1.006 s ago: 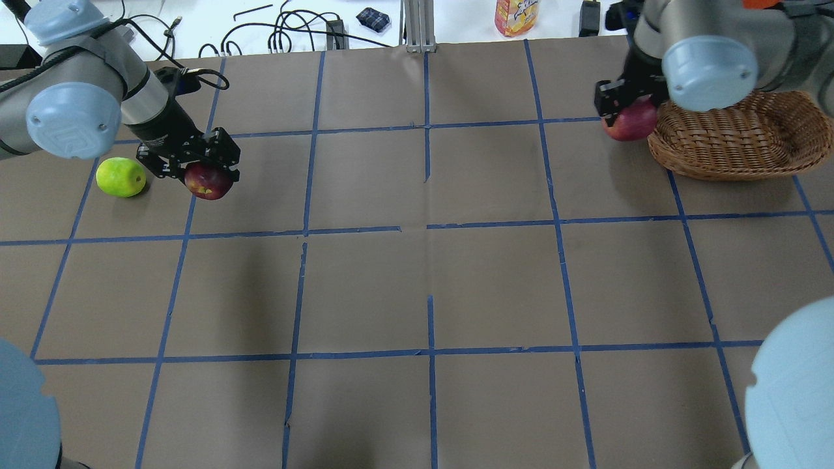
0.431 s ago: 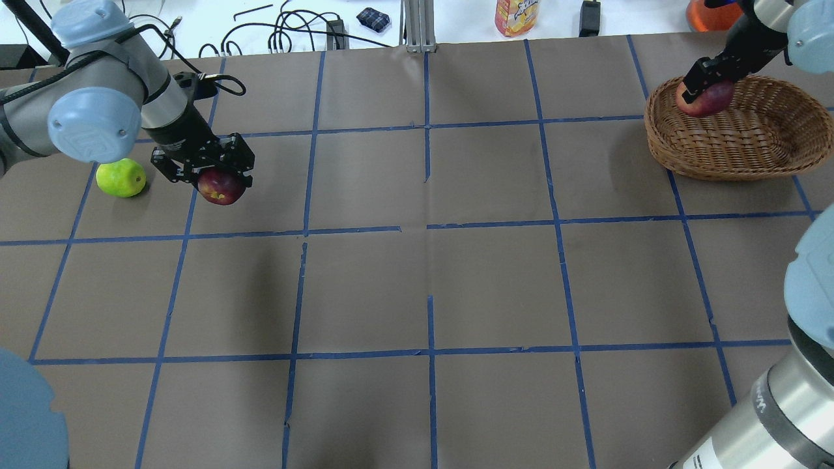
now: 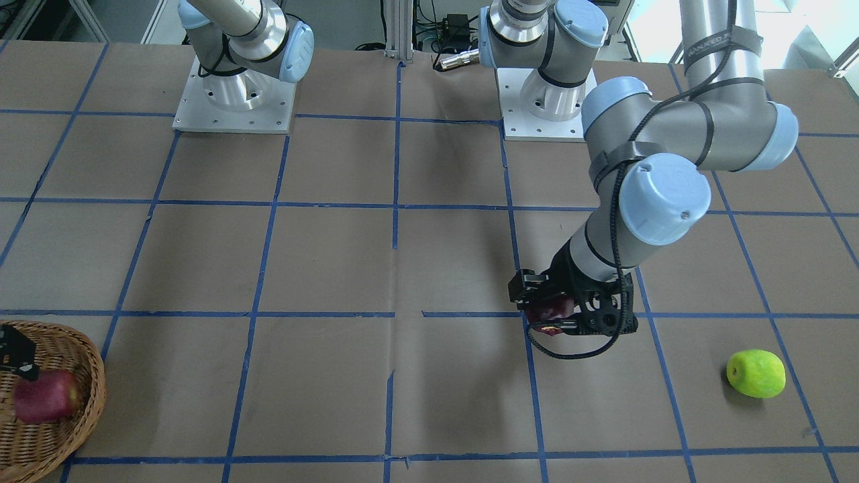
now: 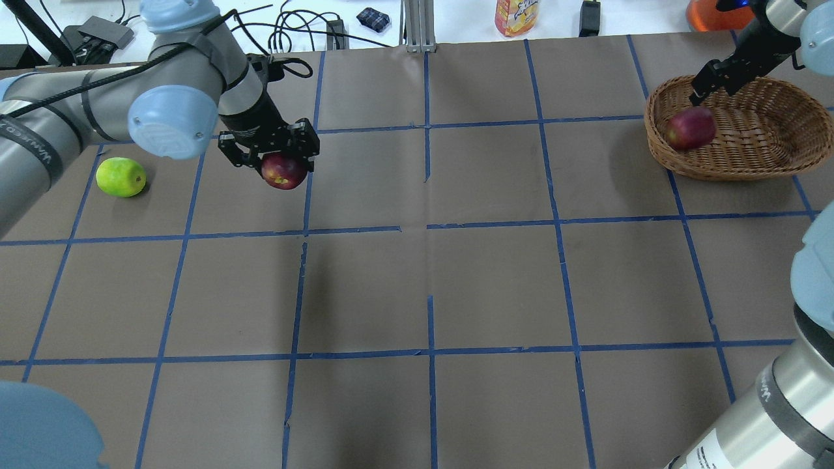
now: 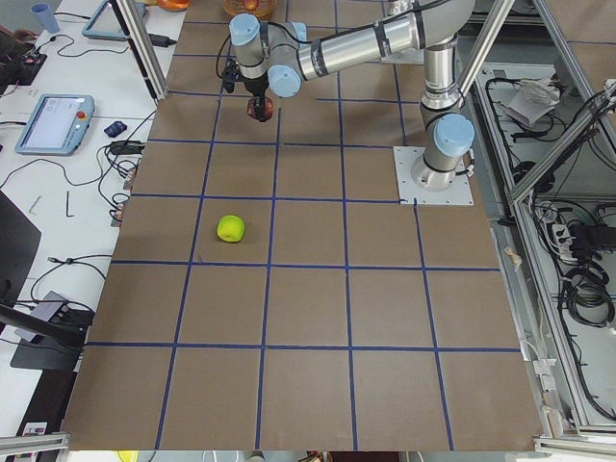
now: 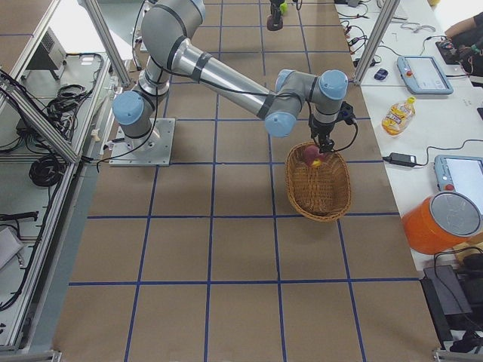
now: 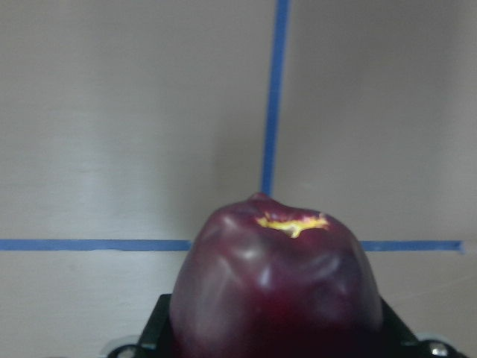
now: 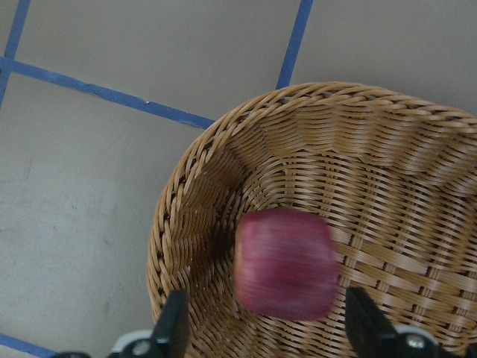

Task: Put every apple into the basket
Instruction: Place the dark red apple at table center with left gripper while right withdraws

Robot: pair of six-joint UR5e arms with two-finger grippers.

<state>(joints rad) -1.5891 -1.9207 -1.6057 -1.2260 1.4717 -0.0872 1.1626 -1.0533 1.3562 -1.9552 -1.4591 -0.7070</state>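
My left gripper is shut on the dark maroon apple and holds it above the table, left of centre; the apple fills the left wrist view. The lime green apple lies on the table at the far left, apart from the gripper, and also shows in the front view. The wicker basket stands at the far right. The red apple is in its left part, blurred in the right wrist view. My right gripper is open and empty above the basket.
Blue tape lines divide the brown table cover into squares. An orange drink bottle, cables and an orange container lie beyond the far edge. The arm bases stand at the robot's side.
My left gripper moved right and slightly up with the maroon apple. My right gripper carried the red apple over the basket and opened; the apple now lies in the basket.
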